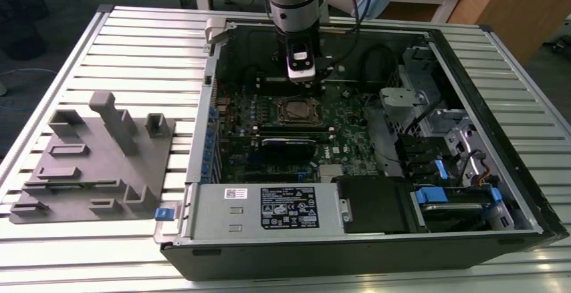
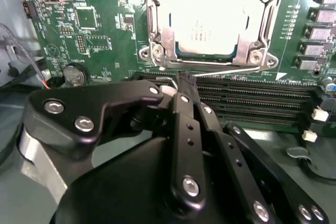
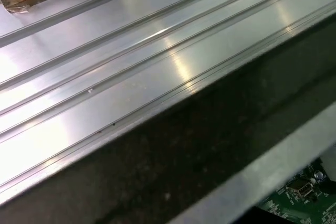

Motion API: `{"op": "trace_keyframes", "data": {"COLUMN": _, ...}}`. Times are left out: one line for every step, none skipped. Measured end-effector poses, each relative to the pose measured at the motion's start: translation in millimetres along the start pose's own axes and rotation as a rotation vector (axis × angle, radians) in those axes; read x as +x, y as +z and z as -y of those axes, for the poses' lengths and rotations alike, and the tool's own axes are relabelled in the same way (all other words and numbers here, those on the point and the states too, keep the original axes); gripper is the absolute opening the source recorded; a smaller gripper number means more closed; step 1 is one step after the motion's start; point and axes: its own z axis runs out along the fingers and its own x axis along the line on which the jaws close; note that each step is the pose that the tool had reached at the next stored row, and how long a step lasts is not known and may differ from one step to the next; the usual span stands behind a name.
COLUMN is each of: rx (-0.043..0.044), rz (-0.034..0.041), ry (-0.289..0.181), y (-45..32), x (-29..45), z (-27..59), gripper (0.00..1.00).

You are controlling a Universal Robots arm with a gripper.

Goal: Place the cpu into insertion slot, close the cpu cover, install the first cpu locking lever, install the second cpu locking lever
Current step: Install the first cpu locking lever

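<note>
Chassis (image 1: 499,192) is lying open on the worktop (image 1: 134,52), with the arm hanging over the green board near the insertion slot (image 1: 295,110). In the second wrist view, the cpu (image 2: 207,22) is sitting in the slot with the cpu cover (image 2: 157,30) framing it. The hand (image 2: 185,85) is gripping nothing, fingers drawn together, tips sitting just beside a thin lever (image 2: 231,70) along the socket edge, so lever work appears unfinished.
</note>
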Motion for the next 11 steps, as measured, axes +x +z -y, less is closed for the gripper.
{"op": "trace_keyframes", "data": {"rx": 0.0, "rz": 0.0009, "ry": 0.0, "y": 0.4, "x": -0.2, "z": 0.6, "gripper": 0.11}}
{"op": "trace_keyframes", "data": {"rx": -0.0006, "rz": 0.0021, "ry": 0.0, "y": 1.1, "x": -0.2, "z": 1.2, "gripper": 0.11}}
{"op": "trace_keyframes", "data": {"rx": -0.0016, "rz": 0.0036, "ry": 0.0, "y": 2.1, "x": -0.1, "z": 1.7, "gripper": 0.11}}
{"op": "trace_keyframes", "data": {"rx": -0.0025, "rz": 0.0051, "ry": 0.0, "y": 3.1, "x": -0.1, "z": 2.2, "gripper": 0.11}}
{"op": "trace_keyframes", "data": {"rx": -0.0034, "rz": 0.0065, "ry": 0.0, "y": 4.2, "x": 0.1, "z": 2.6, "gripper": 0.11}}
{"op": "trace_keyframes", "data": {"rx": -0.0042, "rz": 0.0081, "ry": 0.0, "y": 5.3, "x": 0.3, "z": 3.0, "gripper": 0.11}}
{"op": "trace_keyframes", "data": {"rx": -0.0048, "rz": 0.009, "ry": -0.001, "y": 6.2, "x": 0.4, "z": 3.3, "gripper": 0.11}}
{"op": "trace_keyframes", "data": {"rx": -0.0047, "rz": 0.0095, "ry": -0.001, "y": 6.6, "x": 0.4, "z": 3.7, "gripper": 0.11}}
{"op": "trace_keyframes", "data": {"rx": -0.0047, "rz": 0.0097, "ry": -0.001, "y": 6.9, "x": 0.4, "z": 4.0, "gripper": 0.11}}
{"op": "trace_keyframes", "data": {"rx": -0.0048, "rz": 0.01, "ry": -0.001, "y": 7.1, "x": 0.3, "z": 4.3, "gripper": 0.11}}
{"op": "trace_keyframes", "data": {"rx": -0.0051, "rz": 0.0101, "ry": -0.001, "y": 7.3, "x": 0.2, "z": 4.5, "gripper": 0.11}}
